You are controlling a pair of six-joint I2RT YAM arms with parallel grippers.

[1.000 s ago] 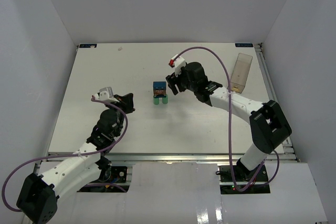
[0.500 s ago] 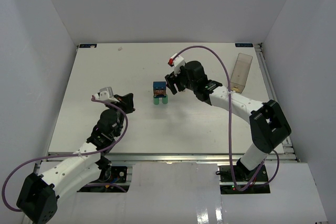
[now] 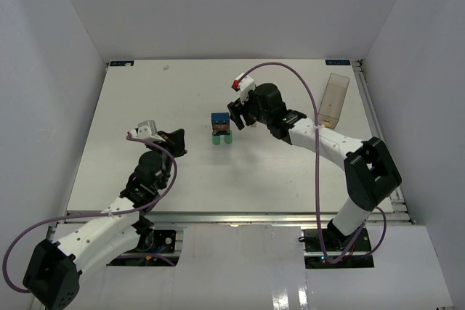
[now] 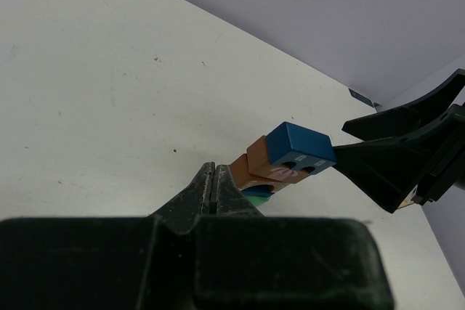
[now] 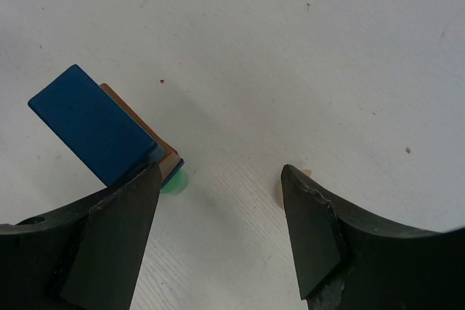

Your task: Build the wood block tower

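Right claw (image 3: pixel 239 117) gapes beside the block tower (image 3: pixel 221 129); left claw (image 4: pixel 211 181) closed; clear box (image 3: pixel 335 99) contents unclear

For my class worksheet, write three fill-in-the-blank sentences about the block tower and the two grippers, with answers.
The top block of the tower is coloured ____.
Open or shut: the left gripper is ____.
Open or shut: the right gripper, beside the tower, is ____.
Missing words: blue; shut; open.

blue block (image 4: pixel 299 147) (dark-dotted), brown blocks (image 4: pixel 256 162), green cylinders (image 3: pixel 222 139)
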